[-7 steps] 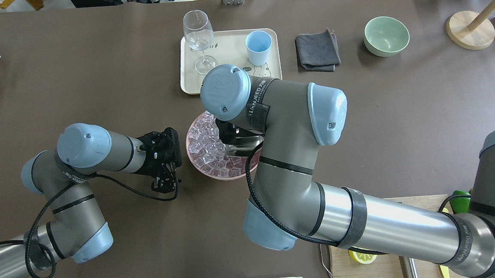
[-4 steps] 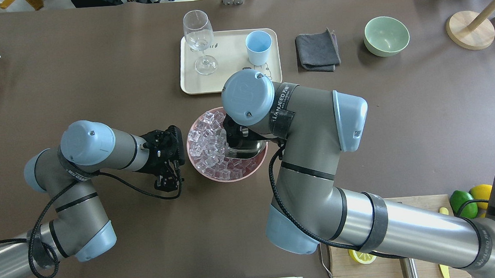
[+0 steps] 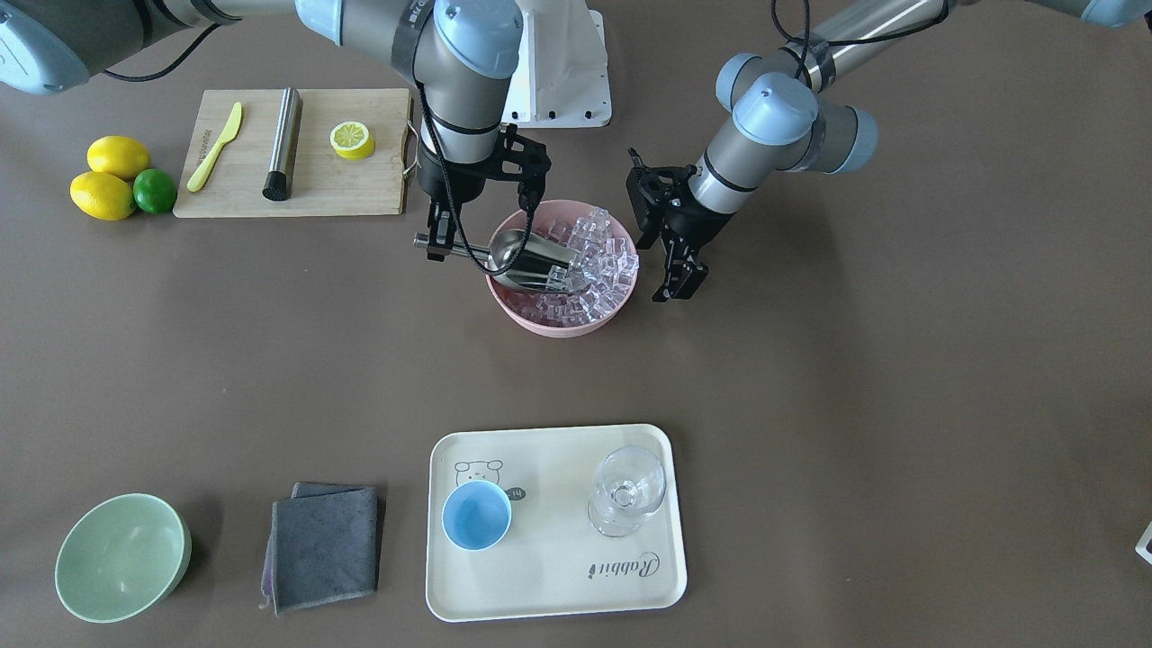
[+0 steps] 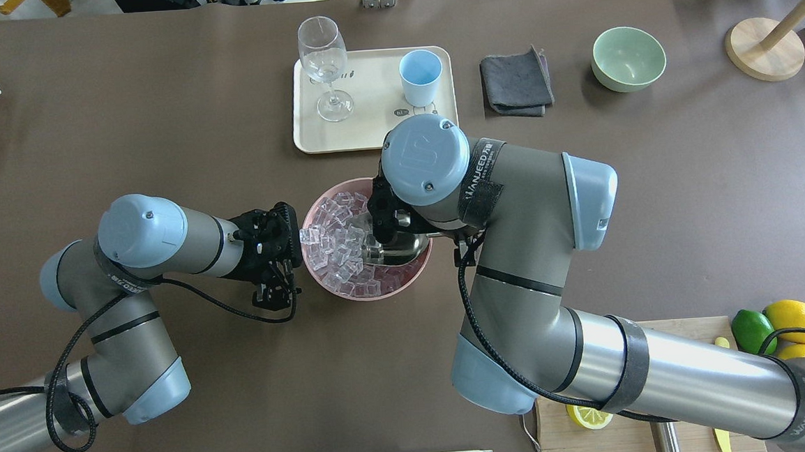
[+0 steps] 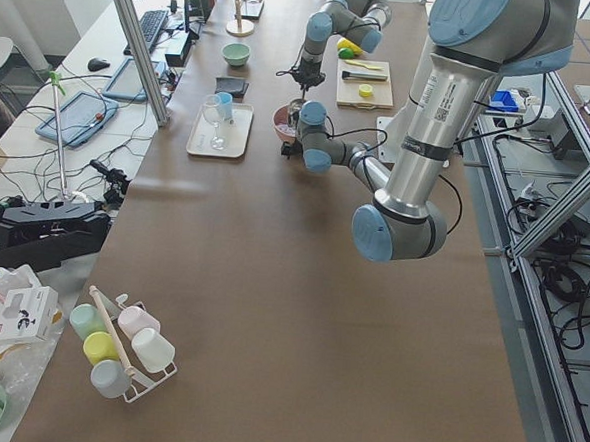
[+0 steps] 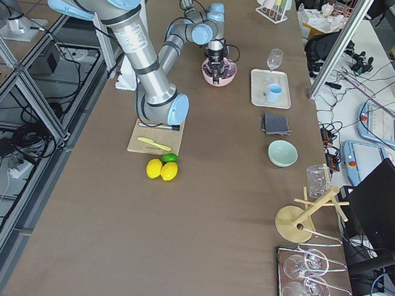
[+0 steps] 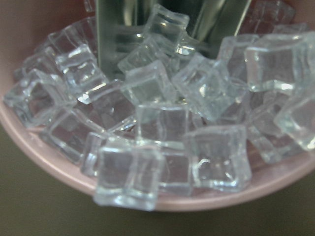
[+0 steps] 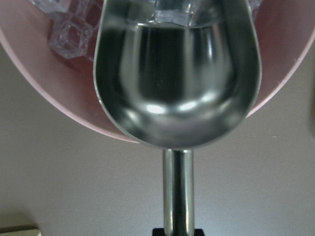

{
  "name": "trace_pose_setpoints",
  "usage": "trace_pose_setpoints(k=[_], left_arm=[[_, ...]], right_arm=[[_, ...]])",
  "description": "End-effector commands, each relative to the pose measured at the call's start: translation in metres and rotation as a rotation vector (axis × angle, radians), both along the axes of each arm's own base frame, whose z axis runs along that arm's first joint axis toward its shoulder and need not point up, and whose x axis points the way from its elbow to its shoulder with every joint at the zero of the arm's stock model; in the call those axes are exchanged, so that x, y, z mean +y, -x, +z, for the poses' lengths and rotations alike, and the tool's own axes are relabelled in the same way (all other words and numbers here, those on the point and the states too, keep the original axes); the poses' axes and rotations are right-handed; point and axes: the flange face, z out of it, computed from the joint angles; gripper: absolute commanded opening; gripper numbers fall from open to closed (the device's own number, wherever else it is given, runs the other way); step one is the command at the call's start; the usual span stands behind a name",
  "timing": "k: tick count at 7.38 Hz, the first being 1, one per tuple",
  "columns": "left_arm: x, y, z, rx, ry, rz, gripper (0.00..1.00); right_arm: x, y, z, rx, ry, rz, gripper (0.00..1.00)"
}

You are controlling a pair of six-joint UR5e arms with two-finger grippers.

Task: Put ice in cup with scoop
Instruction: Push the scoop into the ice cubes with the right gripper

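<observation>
A pink bowl (image 3: 558, 326) of ice (image 3: 598, 261) stands mid-table. My right gripper (image 3: 436, 243) is shut on the handle of the steel scoop (image 3: 526, 256). The scoop's trough lies in the bowl with its mouth against the ice. In the right wrist view the scoop (image 8: 177, 73) is nearly empty, with a cube at its mouth. My left gripper (image 3: 673, 286) is open and empty, close beside the bowl's rim. Its wrist view shows the ice (image 7: 162, 123) close up. The light-blue cup (image 3: 476, 515) stands empty on a cream tray (image 3: 558, 585).
A stemmed glass (image 3: 627, 490) shares the tray. A grey cloth (image 3: 324, 544) and a pale green bowl (image 3: 121, 558) lie beside the tray. A cutting board (image 3: 360, 193) with a lemon half, a steel cylinder and a knife sits by my right arm, with lemons (image 3: 108, 180) beyond it.
My right arm has swung to the right, while the scoop has stayed in about the same place in the bowl. My left gripper has edged closer to the bowl.
</observation>
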Motion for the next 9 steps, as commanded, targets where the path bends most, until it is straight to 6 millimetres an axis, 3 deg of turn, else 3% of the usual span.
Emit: trace_pose_setpoints(k=[1,2,5,9], left_arm=[[-0.001,0.000,0.000,-0.001,-0.002,-0.003,0.98],[-0.001,0.000,0.000,-0.001,-0.002,-0.003,0.98],[-0.001,0.000,-0.001,0.002,-0.003,-0.003,0.98],[0.000,0.002,-0.002,0.023,-0.015,-0.004,0.98]], right_arm=[[-0.009,-0.008,0.004,-0.062,0.035,0.009,0.00],[-0.009,-0.008,0.020,-0.088,0.046,0.006,0.00],[-0.010,-0.006,0.023,-0.124,0.063,0.035,0.00],[-0.012,-0.002,0.048,-0.183,0.055,0.064,0.00]])
